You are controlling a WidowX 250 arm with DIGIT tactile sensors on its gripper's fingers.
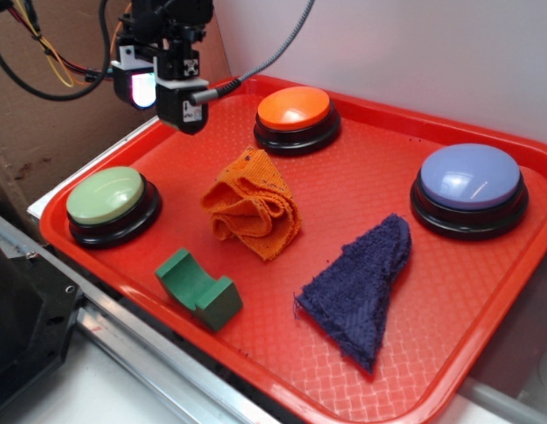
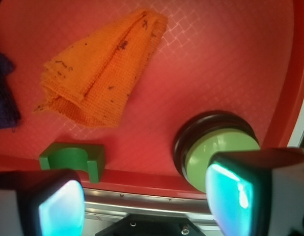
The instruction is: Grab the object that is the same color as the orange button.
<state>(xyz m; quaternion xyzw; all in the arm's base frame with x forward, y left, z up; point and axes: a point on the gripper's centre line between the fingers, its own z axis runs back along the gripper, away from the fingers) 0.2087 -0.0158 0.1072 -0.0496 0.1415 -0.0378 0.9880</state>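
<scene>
The fingers (image 2: pixel 63 206) stand apart with nothing between them; in the wrist view their two glowing pads sit at either lower corner with open space across the middle. The gripper (image 1: pixel 167 88) hangs in the air above the back left corner of the red tray (image 1: pixel 485 353), clear of everything on it, with cables trailing up from the arm.

Below it and a little toward the front sits the pale green button (image 1: pixel 106 196) at the tray's left edge; in the wrist view it peeks out just beside the right-hand finger. Toward the tray's middle from the gripper lies the orange cloth (image 1: pixel 251 208), crumpled into soft folds, flat on the tray and touching nothing else. The wrist view shows it ahead of the fingers, its coarse weave flecked with dark bits. Behind it, near the back rim, stands the orange button (image 1: pixel 293 108), glossy on a black base, near the cloth but apart from it.

In front of the cloth rests a green foam block (image 1: pixel 199 290) with a curved notch, near the front rim. To the right of that lies a dark blue-purple cloth (image 1: pixel 360 287), and beyond it, at the right side, the lavender-blue button (image 1: pixel 468 177).
</scene>
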